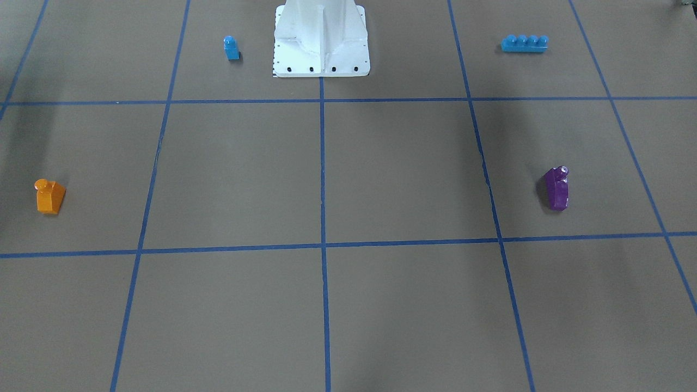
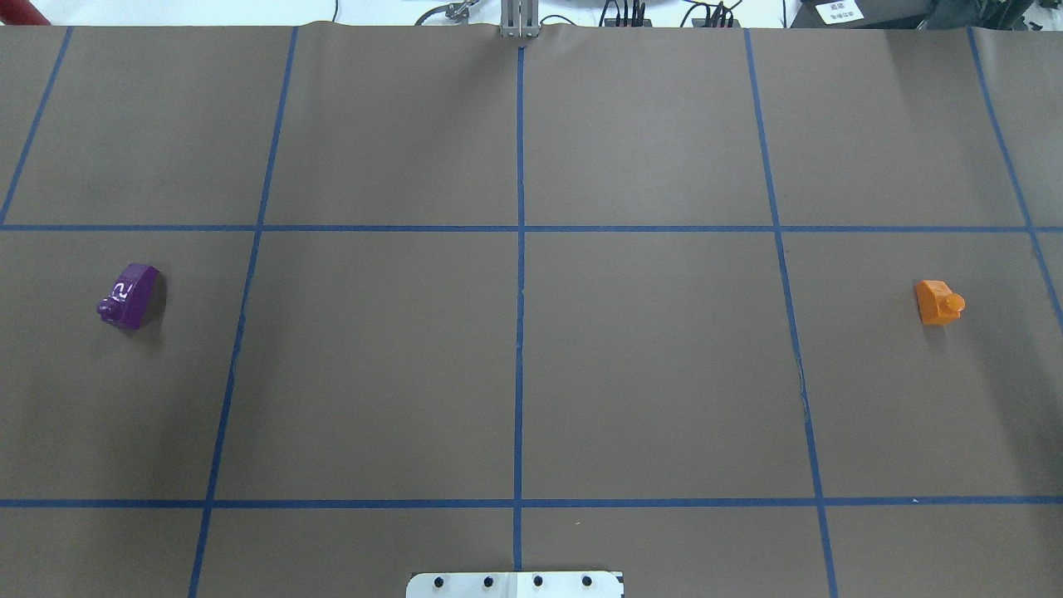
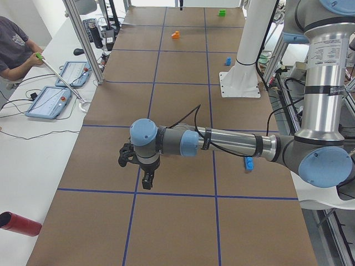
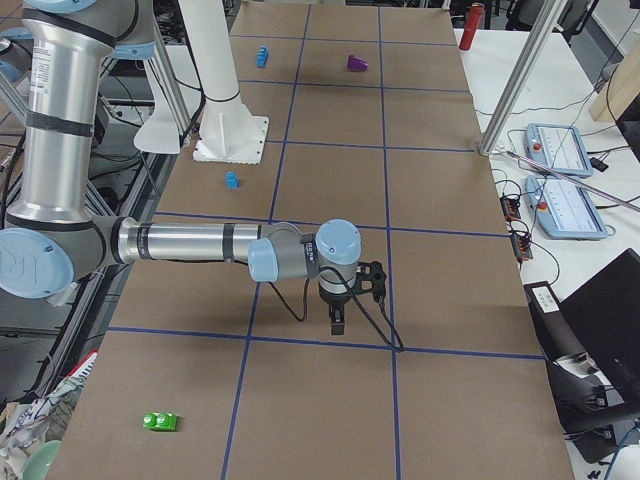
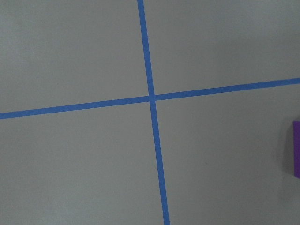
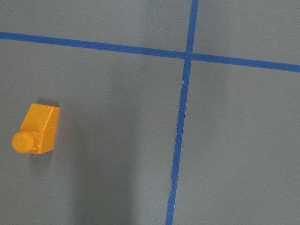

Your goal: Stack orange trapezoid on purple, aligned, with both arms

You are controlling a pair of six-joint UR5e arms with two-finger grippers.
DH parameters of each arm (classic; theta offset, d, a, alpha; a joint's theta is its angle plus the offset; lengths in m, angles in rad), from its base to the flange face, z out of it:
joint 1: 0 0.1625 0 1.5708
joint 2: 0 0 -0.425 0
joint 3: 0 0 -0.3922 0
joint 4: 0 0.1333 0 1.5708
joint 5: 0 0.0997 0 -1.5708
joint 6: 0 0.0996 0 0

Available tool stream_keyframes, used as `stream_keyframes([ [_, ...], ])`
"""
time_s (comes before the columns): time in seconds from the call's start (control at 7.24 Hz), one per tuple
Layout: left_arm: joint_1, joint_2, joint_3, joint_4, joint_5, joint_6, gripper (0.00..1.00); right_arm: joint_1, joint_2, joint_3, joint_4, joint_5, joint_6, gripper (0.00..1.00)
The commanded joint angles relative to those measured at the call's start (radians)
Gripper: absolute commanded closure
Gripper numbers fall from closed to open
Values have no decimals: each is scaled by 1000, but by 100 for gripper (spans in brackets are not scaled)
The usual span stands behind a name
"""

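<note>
The orange trapezoid [image 1: 50, 196] lies on the brown table at the robot's right side, and it shows in the overhead view [image 2: 938, 301] and the right wrist view [image 6: 36, 129]. The purple brick [image 1: 557, 188] lies at the robot's left side [image 2: 129, 295], and only its edge shows in the left wrist view [image 5: 296, 149]. The left gripper [image 3: 146, 183] hangs above the table, pointing down. The right gripper [image 4: 338, 322] does the same at the other end. Both show only in the side views, so I cannot tell whether they are open or shut.
A small blue one-stud brick [image 1: 231, 48] and a long blue four-stud brick [image 1: 524, 43] lie either side of the white robot base [image 1: 321, 49]. A green brick [image 4: 160, 421] lies at the table's right end. An operator sits beside the table [image 3: 14, 47].
</note>
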Motion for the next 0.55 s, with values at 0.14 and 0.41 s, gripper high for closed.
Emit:
stream_keyframes([
  [0.14, 0, 23, -21, -5, -11, 3, 0, 12, -2, 49, -19, 3, 10, 0],
  [0.41, 0, 68, -59, -11, -15, 13, 0, 12, -3, 48, -19, 3, 10, 0],
])
